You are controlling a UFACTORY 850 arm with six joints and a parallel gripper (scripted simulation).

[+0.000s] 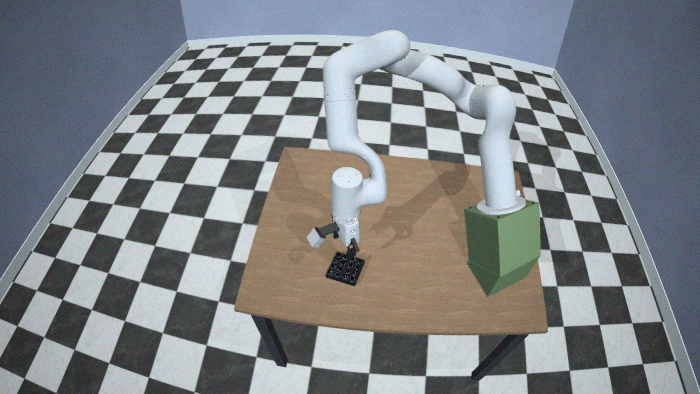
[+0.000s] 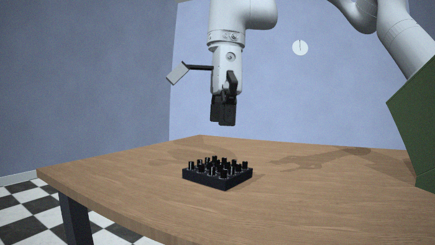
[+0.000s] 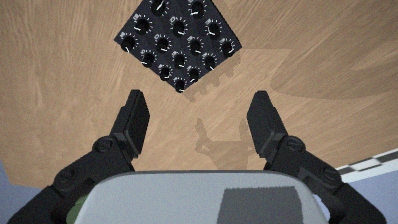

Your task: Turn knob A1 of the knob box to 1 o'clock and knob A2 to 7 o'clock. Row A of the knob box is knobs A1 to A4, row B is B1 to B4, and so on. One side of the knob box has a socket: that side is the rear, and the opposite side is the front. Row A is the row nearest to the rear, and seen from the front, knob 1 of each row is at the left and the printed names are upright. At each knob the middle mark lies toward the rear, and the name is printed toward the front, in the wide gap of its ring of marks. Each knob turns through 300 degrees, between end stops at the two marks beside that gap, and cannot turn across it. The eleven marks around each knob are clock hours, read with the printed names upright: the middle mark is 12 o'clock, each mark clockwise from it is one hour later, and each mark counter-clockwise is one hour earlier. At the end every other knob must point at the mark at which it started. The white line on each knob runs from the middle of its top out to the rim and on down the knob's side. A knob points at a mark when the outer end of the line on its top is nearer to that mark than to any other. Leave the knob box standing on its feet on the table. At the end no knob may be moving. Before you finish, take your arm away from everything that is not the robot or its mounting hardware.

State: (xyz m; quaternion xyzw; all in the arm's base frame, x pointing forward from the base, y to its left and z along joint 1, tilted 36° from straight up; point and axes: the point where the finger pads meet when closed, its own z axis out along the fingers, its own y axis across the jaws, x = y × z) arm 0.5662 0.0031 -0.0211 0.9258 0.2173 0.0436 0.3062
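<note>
While 1 open claw (image 1: 353, 248) (image 2: 223, 115) (image 3: 198, 103) hovers, 1 knob box (image 1: 345, 269) (image 2: 203, 180) (image 3: 162, 27), 1 table (image 1: 425, 295) (image 2: 295, 199) (image 3: 65, 100).

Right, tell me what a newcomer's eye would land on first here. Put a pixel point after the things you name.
Probably the big white arm (image 1: 342, 120) (image 2: 228, 18), arching over the wooden table (image 1: 425, 300) (image 2: 311, 211) from a green pedestal (image 1: 520, 240) (image 2: 413, 124) at one end. Next, the small black knob box (image 1: 332, 275) (image 2: 203, 179) (image 3: 170, 30) on the tabletop, with the open gripper (image 2: 223, 124) (image 3: 198, 103) hanging above table height.

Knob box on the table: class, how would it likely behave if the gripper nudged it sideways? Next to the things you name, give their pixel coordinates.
The knob box (image 1: 330, 276) (image 2: 203, 180) (image 3: 222, 25) looks low and broad, so it would probably slide rather than tip. Its straight-edged block shape suggests it is stiff. The upright knobs standing on top might catch a push and turn instead.
</note>
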